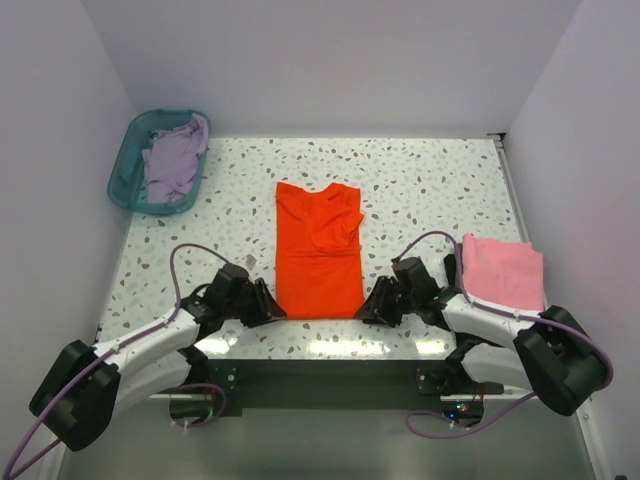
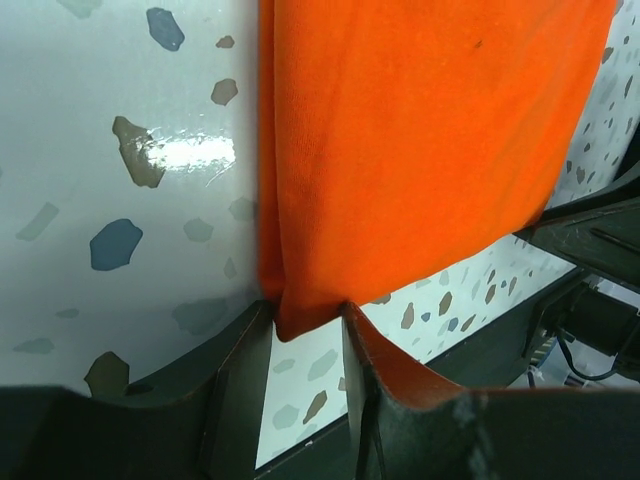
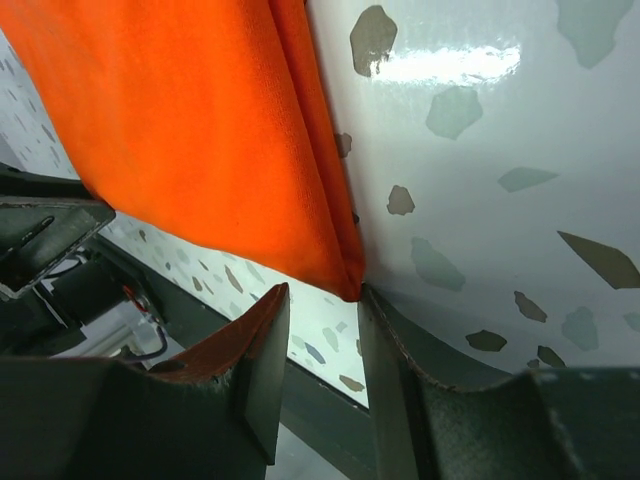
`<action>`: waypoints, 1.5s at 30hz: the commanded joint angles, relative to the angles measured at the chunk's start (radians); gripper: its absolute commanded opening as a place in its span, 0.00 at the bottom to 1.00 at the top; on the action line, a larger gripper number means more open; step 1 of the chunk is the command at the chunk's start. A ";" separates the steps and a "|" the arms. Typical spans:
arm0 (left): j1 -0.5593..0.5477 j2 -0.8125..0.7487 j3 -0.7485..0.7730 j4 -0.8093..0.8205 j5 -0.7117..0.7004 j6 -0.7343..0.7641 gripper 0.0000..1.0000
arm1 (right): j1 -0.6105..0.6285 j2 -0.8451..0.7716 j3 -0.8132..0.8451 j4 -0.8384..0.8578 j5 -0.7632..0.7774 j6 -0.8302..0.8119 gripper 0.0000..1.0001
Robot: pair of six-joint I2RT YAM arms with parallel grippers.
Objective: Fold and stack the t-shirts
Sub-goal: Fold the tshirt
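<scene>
Your left gripper (image 2: 305,318) has its two dark fingers (image 2: 235,385) a little way apart. One near corner of the bright orange-red cloth t-shirt (image 2: 420,150) pokes into the gap, right at the tips. The cloth touches both tips. Lower in the gap you can see bare table, so the fingers are not pressed together on it.

Your right gripper (image 3: 325,300) looks much the same. Its fingers (image 3: 250,360) are also a little apart. The other near corner of the orange shirt sits just at the mouth of the gap and touches one tip. It is not squeezed either.

From both sets of fingers the orange shirt runs straight away from you. It lies flat on the white speckled table (image 1: 430,190), and its sides are folded in, so it makes a long strip. Its neck hole is at the end farthest from the fingers. The two grippers sit at its two near corners, with the shirt's near edge between them.

On the outer side of your right fingers lies the light pink cloth t-shirt (image 1: 502,270). It is folded into a flat square, just beside the right arm and well apart from the orange shirt.

Far past your left fingers, toward the outer side, stands the teal plastic basket (image 1: 122,175). The pale lavender cloth t-shirt (image 1: 172,160) lies crumpled inside it.
</scene>
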 commanded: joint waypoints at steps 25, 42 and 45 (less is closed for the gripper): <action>-0.227 -0.077 0.002 -0.220 -0.190 -0.091 0.00 | 0.166 -0.207 -0.044 -0.259 0.222 -0.184 0.00; -0.287 0.007 0.421 -0.391 -0.414 -0.001 0.00 | 0.234 -0.328 0.288 -0.488 0.443 -0.273 0.00; -0.236 0.034 0.502 -0.379 -0.394 0.050 0.00 | 0.234 -0.292 0.370 -0.493 0.478 -0.291 0.00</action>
